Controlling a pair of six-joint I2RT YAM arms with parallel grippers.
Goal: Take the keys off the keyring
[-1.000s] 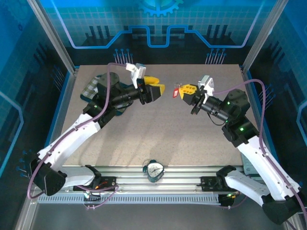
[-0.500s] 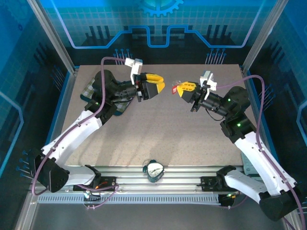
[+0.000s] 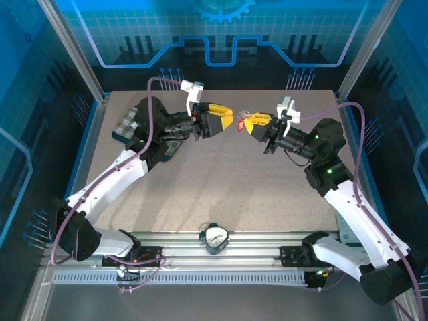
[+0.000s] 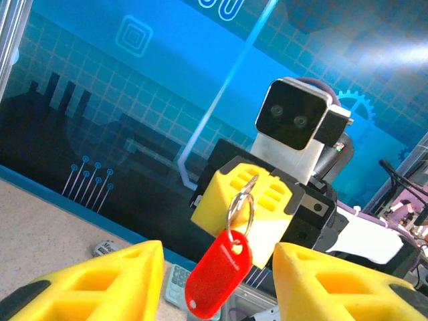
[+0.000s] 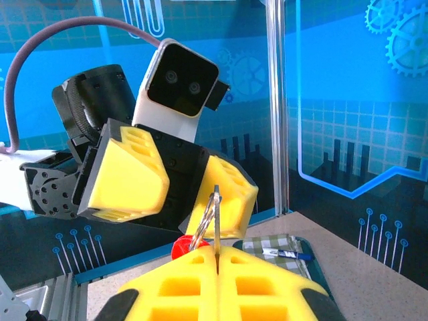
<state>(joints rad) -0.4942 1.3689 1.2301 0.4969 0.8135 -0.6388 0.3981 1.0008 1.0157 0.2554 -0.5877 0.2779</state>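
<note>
- Keyring [image 3: 239,125]: in the top view it is a red speck between the claws, its ring too thin to make out.
- Same keyring, right wrist view: mostly hidden behind the right claw [image 5: 217,257], the ring's lower arc lost in the closed seam.
- Key: too small to tell apart from above.
- Left claw [image 4: 219,257]: fingers cut off by the bottom edge.
- Checked cloth [image 3: 126,124]: partly covered by the left arm.
- Dial [image 3: 215,236]: face unreadable.
</note>
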